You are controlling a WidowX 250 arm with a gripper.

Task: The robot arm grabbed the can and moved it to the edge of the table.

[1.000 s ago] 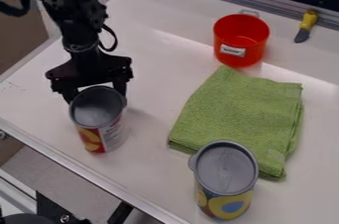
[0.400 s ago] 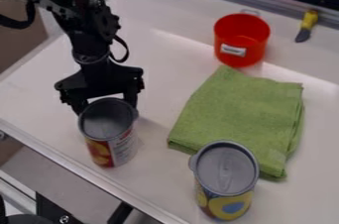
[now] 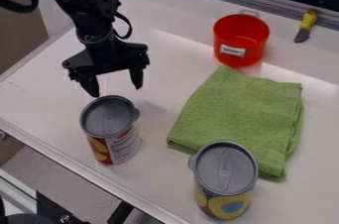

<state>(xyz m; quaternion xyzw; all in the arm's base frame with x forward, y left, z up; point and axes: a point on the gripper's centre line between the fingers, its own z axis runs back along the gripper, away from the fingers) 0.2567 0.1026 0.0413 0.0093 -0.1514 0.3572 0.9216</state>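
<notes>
Camera view shows the red-and-yellow can (image 3: 111, 131) upright, grey-topped.

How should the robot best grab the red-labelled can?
Probably around the upper body of the red-labelled can, just below its lid, coming from the far side, where the gripper hangs. The can stands upright, and its straight, round wall suits a finger on each side.

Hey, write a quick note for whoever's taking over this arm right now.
Gripper: open, holding nothing, just behind the red-and-yellow-labelled can.
Things: that can stands upright near the lower-left edge of the table; the other can stands by the green towel.
Done: can near the edge, free of the gripper.
Left: probably just backing the arm away.
</notes>
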